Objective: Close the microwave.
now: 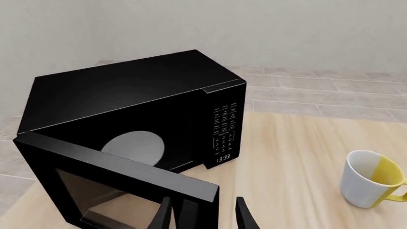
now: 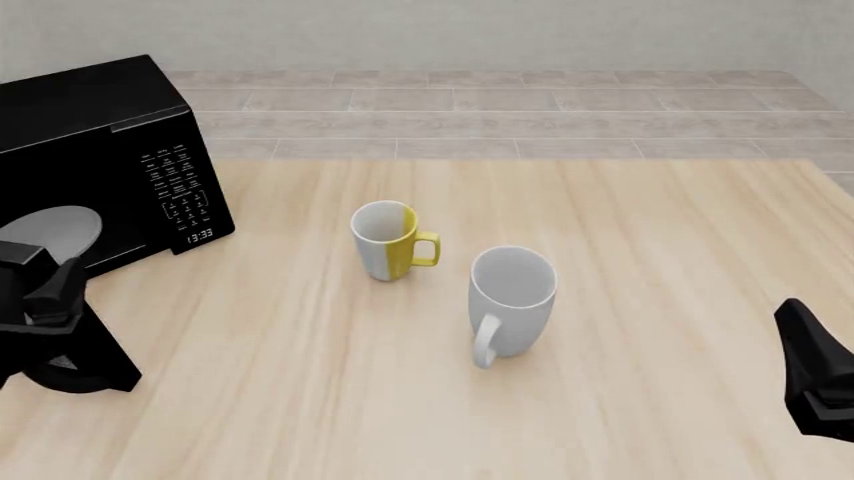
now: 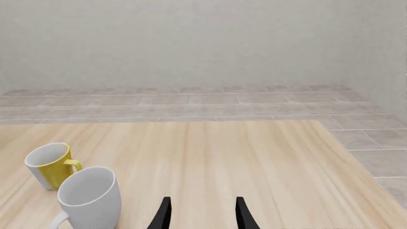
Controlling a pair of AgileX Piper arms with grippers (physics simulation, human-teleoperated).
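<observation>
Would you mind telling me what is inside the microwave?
A round pale turntable plate lies on the floor of the microwave. The open door hides the rest of the cavity.

Black microwave point(image 1: 127, 109), door point(image 1: 117, 183) swung open (clock lit), left tool point(image 1: 203, 214) parted at its edge, yellow-white mug point(image 1: 369, 179) nearby
</observation>
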